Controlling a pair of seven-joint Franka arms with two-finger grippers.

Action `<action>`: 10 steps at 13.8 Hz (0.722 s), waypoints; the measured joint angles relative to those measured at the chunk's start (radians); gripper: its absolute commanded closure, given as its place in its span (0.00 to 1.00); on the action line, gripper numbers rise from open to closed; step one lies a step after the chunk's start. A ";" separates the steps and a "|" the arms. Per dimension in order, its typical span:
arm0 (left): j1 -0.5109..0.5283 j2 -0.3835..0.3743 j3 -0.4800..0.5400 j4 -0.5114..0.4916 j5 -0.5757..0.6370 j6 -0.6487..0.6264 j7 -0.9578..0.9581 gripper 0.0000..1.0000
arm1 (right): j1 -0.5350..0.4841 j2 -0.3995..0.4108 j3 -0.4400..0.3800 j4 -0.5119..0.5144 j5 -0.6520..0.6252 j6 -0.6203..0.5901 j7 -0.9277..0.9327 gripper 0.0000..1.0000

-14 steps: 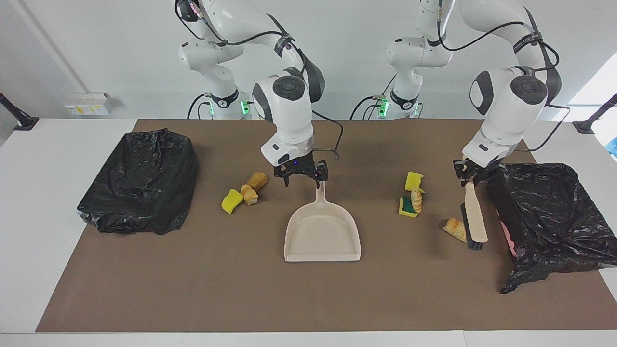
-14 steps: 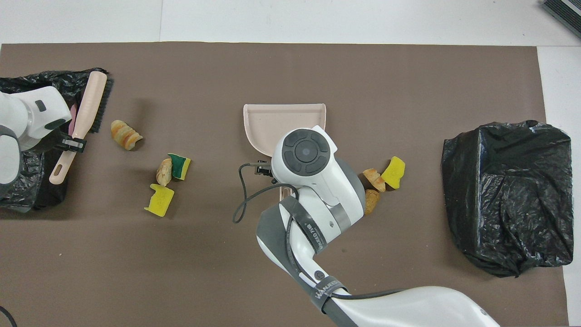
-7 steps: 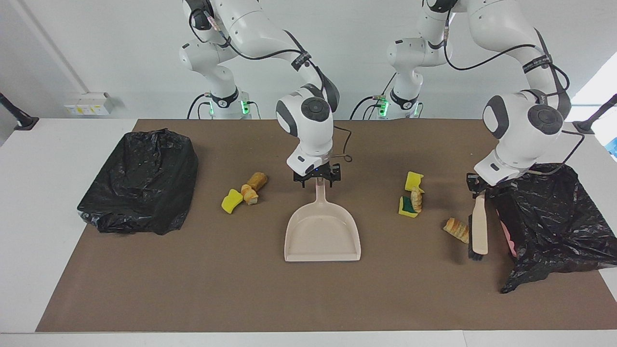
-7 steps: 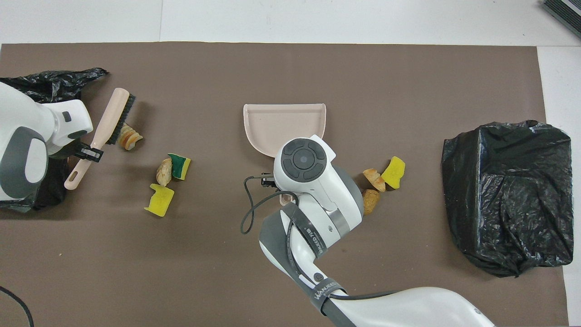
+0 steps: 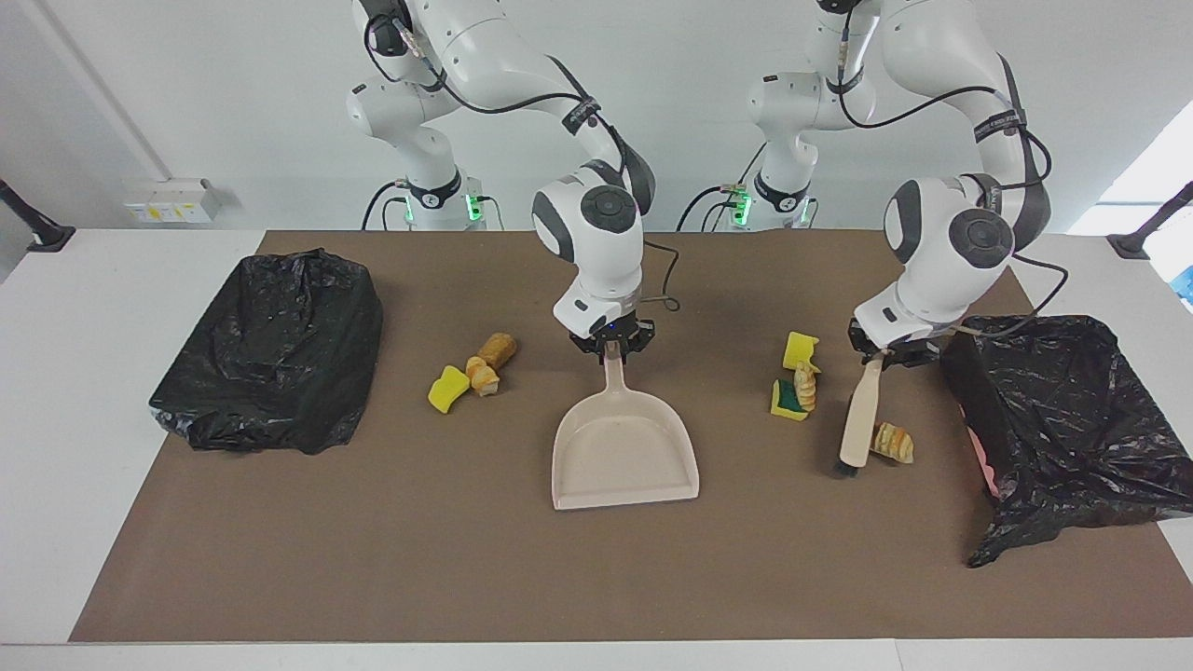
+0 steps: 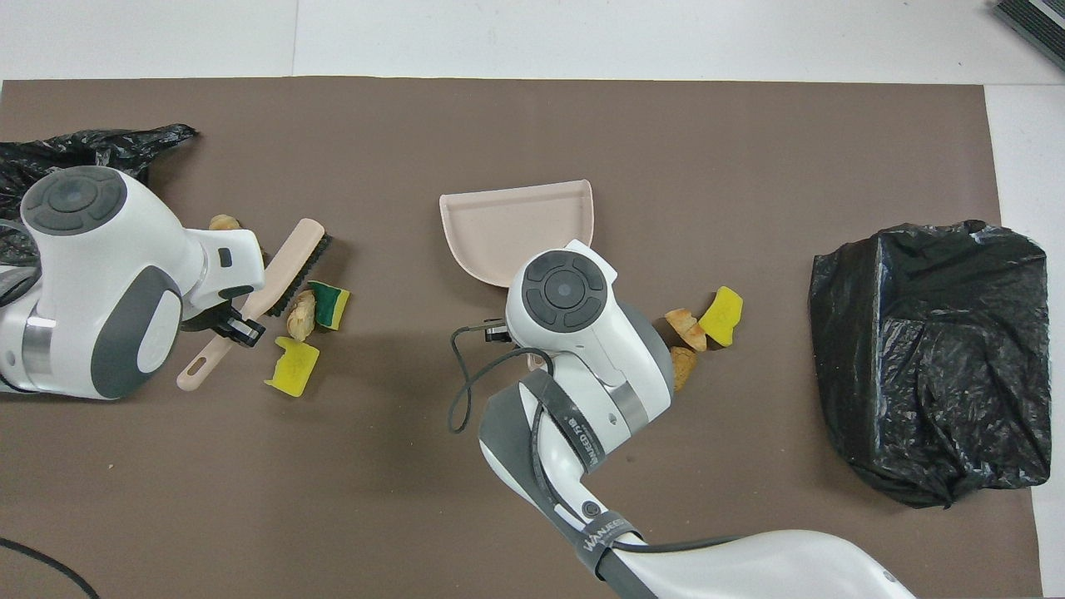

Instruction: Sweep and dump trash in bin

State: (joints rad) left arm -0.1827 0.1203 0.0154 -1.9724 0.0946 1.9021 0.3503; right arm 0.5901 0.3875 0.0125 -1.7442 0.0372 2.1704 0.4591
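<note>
1. Right hand [image 5: 610,346], at frame centre, now grips the dustpan [image 5: 624,452] by its handle, its fingers having closed since a second ago; the pan has turned slightly.
2. Left hand [image 5: 881,357] stays clamped on the brush [image 5: 859,417], which has swung from beside the bin bag [image 5: 1062,419] at centre right toward the middle, crossing a pastry piece [image 5: 893,442].
3. Trash lies in two clusters on the brown mat: yellow sponges and bread [image 5: 797,377] right of the pan, more [image 5: 475,375] to its left.
4. Second black bag [image 5: 270,349] sits on the desk [image 5: 56,391] at centre left.
</note>
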 measured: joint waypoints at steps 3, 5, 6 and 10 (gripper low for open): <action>0.012 -0.005 0.018 0.049 0.000 -0.017 -0.003 1.00 | -0.066 -0.075 -0.006 -0.013 0.000 -0.047 -0.257 1.00; 0.051 -0.008 0.029 0.085 0.000 -0.026 -0.001 1.00 | -0.119 -0.152 -0.008 -0.048 0.000 -0.119 -0.454 1.00; 0.073 -0.008 0.030 0.090 0.000 -0.025 0.000 1.00 | -0.135 -0.187 -0.008 -0.072 0.000 -0.142 -0.548 1.00; 0.156 -0.002 0.033 0.090 0.000 0.043 0.009 1.00 | -0.135 -0.263 -0.002 -0.170 0.000 -0.168 -0.961 1.00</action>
State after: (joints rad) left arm -0.0269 0.1187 0.0485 -1.8820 0.0947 1.9451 0.3596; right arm 0.4556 0.1246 0.0102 -1.9139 0.0371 2.0025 -0.5021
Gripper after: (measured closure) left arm 0.736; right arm 0.678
